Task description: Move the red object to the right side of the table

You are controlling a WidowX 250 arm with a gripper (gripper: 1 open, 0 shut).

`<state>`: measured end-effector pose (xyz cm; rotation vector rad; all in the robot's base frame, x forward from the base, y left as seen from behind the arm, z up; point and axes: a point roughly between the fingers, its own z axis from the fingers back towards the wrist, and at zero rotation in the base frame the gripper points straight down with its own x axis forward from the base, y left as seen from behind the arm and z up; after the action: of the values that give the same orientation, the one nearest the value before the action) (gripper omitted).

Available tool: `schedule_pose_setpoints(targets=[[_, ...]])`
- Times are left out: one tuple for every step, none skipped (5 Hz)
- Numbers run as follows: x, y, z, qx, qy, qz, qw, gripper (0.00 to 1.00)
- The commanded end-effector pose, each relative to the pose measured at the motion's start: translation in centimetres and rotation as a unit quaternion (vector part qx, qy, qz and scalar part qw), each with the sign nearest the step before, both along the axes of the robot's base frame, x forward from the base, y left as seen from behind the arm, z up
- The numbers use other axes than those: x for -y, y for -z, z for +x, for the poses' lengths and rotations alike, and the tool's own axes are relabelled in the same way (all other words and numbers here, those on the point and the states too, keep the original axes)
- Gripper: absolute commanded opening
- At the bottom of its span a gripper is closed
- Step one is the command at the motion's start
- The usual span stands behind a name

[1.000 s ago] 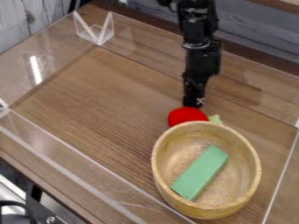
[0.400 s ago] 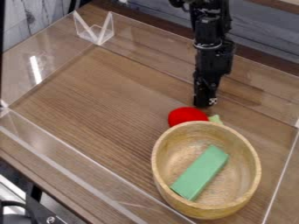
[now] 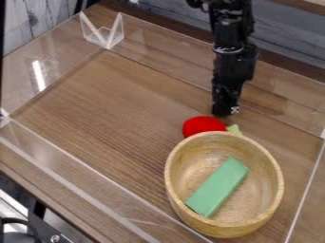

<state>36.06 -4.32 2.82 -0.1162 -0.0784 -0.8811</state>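
Note:
The red object [image 3: 200, 126], a small strawberry with a green cap at its right, lies on the table [image 3: 114, 104] against the far rim of the wooden bowl. My gripper [image 3: 223, 108] points straight down just behind and to the right of it. The narrow fingers are shut with nothing between them. Whether the tips touch the strawberry I cannot tell.
A round light wooden bowl [image 3: 178, 185] holding a flat green block [image 3: 219, 186] stands at the front right. Low clear acrylic walls [image 3: 51, 157] border the tabletop, with a clear bracket [image 3: 102, 30] at the far left corner.
My gripper has edged slightly right, from over the strawberry to beside it. The strawberry, bowl and block have not moved.

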Motion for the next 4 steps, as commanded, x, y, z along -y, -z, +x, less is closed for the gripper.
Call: schedule_pose_setpoints(targets=[[0.3, -4.1, 1.0, 0.057, -0.005, 0.0, 0.9983, 0.0], [0.5, -4.1, 1.3, 0.063, -0.008, -0.001, 0.998, 0.0], [0.5, -3.3, 1.5, 0.059, -0.004, -0.005, 0.9982, 0.0], [0.4, -2.5, 1.7, 0.056, -0.002, -0.009, 0.9984, 0.0]])
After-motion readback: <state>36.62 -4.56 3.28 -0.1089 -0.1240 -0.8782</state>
